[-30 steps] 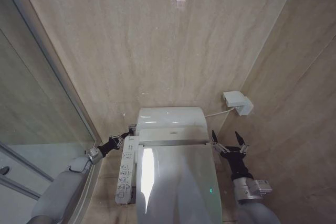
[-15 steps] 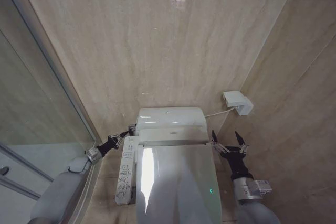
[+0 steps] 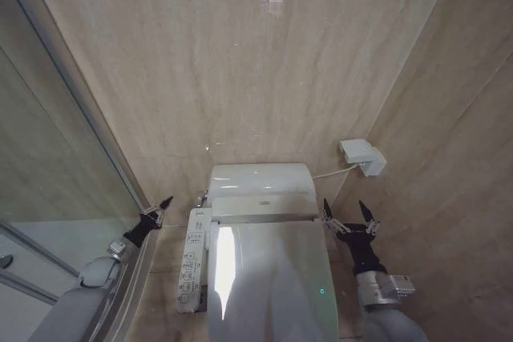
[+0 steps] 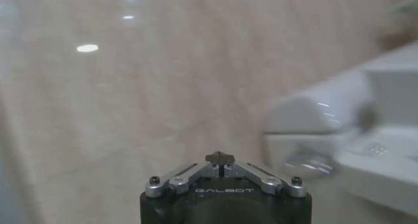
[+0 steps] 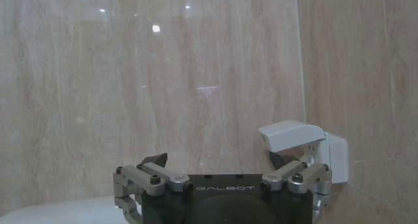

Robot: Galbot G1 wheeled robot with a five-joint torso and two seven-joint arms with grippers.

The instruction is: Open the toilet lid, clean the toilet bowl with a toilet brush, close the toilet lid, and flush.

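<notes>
Head view first: the toilet lid (image 3: pixel 272 278) lies flat and closed over the toilet bowl, so the bowl's inside is hidden and no brush can be made out. The tank (image 3: pixel 259 180) sits against the beige tiled wall, with the button-covered control panel (image 3: pixel 191 266) running along the robot's left side of the seat. The left gripper (image 3: pixel 158 208) hangs out by the glass shower screen (image 3: pixel 56 158), well apart from the panel and the lid, its jaws pinched together and empty. On the other side the right gripper (image 3: pixel 349 212) hovers just beside the rear corner of the lid, jaws spread wide, holding nothing. A white wall box (image 3: pixel 361 156) with a cable sits higher up in the corner.

Left wrist view: the left gripper (image 4: pixel 220 158) shows its tips meeting in a point, closed on nothing, with tile ahead and the tank (image 4: pixel 313 116) blurred off to the side.

Right wrist view: the right gripper (image 5: pixel 219 161) has its fingers splayed, empty, facing the wall and the wall box (image 5: pixel 304 141).

My read: with the lid down and neither gripper touching anything, either the lid has yet to be opened or the task is at its flushing end; I cannot say which, nor whether the flush is done. The left gripper has just left the lever beside the tank and is drawing back.
</notes>
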